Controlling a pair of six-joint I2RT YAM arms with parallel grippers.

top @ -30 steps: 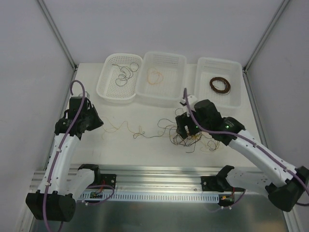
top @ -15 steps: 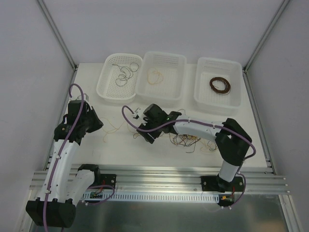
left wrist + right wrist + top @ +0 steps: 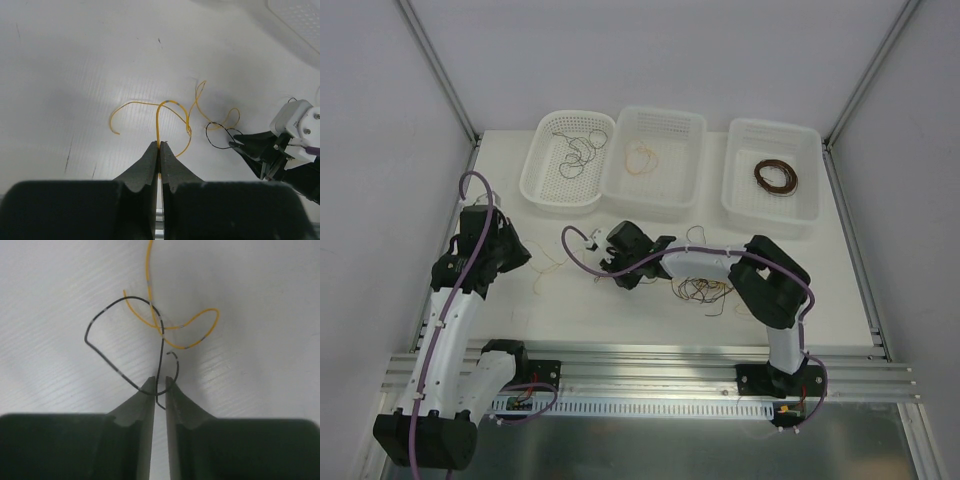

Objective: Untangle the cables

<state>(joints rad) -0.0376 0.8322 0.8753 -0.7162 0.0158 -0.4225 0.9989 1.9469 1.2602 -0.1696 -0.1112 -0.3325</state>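
The cables lie on the white table as a loose tangle [image 3: 705, 288] of black, yellow and brown wires, with a thin strand trailing left from it. My left gripper [image 3: 527, 258] [image 3: 159, 145] is shut on a yellow wire [image 3: 172, 104], which curls away over the table. My right gripper [image 3: 604, 271] [image 3: 159, 381] [image 3: 237, 145] reaches far left to the strand. Its jaws stand a narrow gap apart, and a black wire [image 3: 86, 335] [image 3: 207, 134] runs through that gap without being pinched. That black wire crosses a yellow one [image 3: 148, 265] just ahead of the fingertips.
Three white baskets line the back: the left one [image 3: 528, 185] holds a black wire, the middle one [image 3: 611, 182] an orange wire, the right one [image 3: 732, 205] a dark brown coil [image 3: 775, 177]. An aluminium rail [image 3: 640, 372] runs along the front edge. Enclosure walls stand on both sides.
My right arm swung left, from over the tangle to the trailing strand, and its jaws narrowed around the black wire. The left gripper stayed shut, almost in place.
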